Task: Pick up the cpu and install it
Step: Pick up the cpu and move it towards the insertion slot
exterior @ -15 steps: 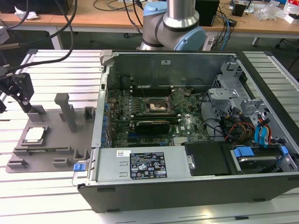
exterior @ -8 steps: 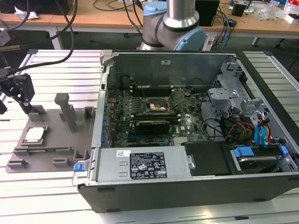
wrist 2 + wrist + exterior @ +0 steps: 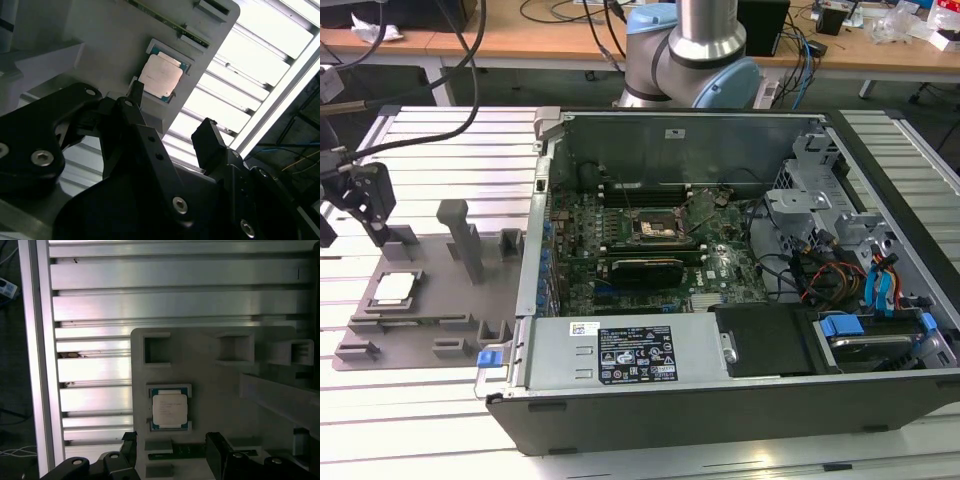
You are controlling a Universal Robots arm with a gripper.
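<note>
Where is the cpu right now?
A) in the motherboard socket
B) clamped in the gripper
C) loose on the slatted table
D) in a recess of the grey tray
D: in the first wrist view the cpu lies in a recess of the grey tray, the open gripper apart from it.

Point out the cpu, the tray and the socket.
cpu (image 3: 170, 410), first wrist view, centre of its metal top.
tray (image 3: 215, 390), first wrist view, bare flat surface.
socket (image 3: 655, 228), exterior view, middle of its frame.
</note>
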